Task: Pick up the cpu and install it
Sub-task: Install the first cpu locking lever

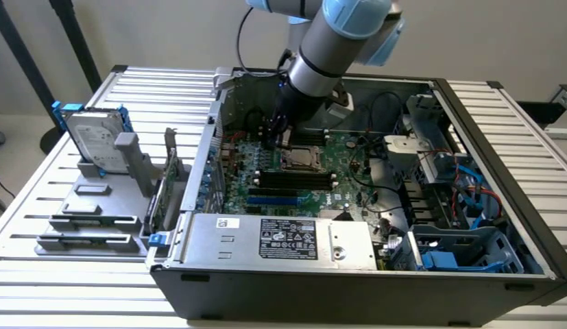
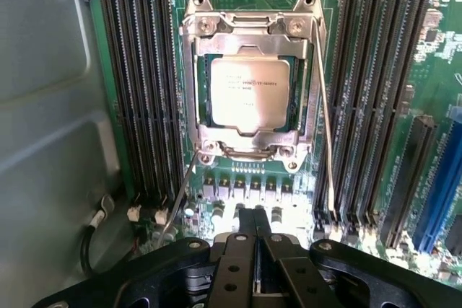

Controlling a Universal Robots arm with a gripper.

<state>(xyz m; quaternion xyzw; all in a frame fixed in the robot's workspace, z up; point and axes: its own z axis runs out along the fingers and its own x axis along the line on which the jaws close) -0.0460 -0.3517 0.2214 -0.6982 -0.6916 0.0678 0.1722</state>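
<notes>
The cpu (image 2: pixel 249 91), a small square chip with a silvery-grey top, lies flat in the motherboard socket, framed by the metal retention bracket (image 2: pixel 249 30). In the exterior view the cpu (image 1: pixel 304 158) sits mid-board inside the open computer case. My gripper (image 2: pixel 256 250) hovers above the board just beside the socket, apart from the chip. Its black fingers (image 2: pixel 234 265) are pressed together, shut, with nothing between them. In the exterior view the gripper (image 1: pixel 281 137) reaches down into the case at the socket's left.
Long black memory slots (image 2: pixel 144 91) flank the socket on both sides. The grey case wall (image 2: pixel 43 142) is close by. A power supply (image 1: pixel 283 236) fills the case's front. A hard drive with blue brackets (image 1: pixel 93 140) stands on a grey rack at the exterior view's left.
</notes>
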